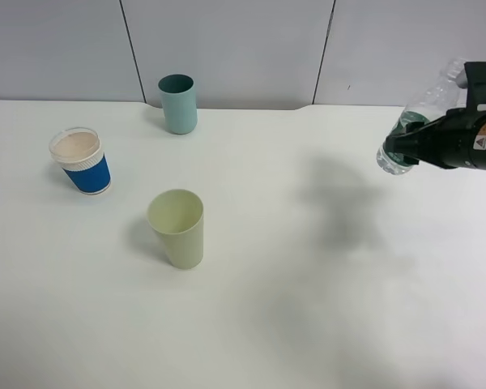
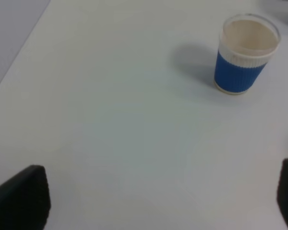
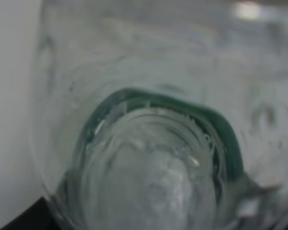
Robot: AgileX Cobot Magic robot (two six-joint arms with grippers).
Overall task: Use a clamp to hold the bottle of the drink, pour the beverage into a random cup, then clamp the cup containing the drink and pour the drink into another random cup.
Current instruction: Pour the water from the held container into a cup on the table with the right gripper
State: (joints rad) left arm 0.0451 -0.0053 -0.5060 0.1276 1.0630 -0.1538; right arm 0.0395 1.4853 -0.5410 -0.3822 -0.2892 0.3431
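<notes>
Exterior high: bottle [image 1: 425,101], thin clear plastic, probably light, crushable and slippery. The right pincer [image 1: 401,150] is clamping it, tilted, near the label band, above the bench [image 1: 308,324]. It is well apart from the pale cup [image 1: 178,231], blue cup [image 1: 83,162] and teal cup [image 1: 178,104], and nothing is standing between.
Left wrist: left pincer [image 2: 153,201] is gaping wide, empty.
Right wrist: bottle is filling the frame.

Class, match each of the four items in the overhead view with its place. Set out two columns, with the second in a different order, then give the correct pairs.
Column 1:
1. teal cup
2. blue paper cup
3. yellow-green cup
4. bottle

Column 2:
A. held up in the air, at the right
B. standing farthest back
C. standing nearest the front
D. standing farthest left

Pairs: 1-B, 2-D, 3-C, 4-A
</notes>
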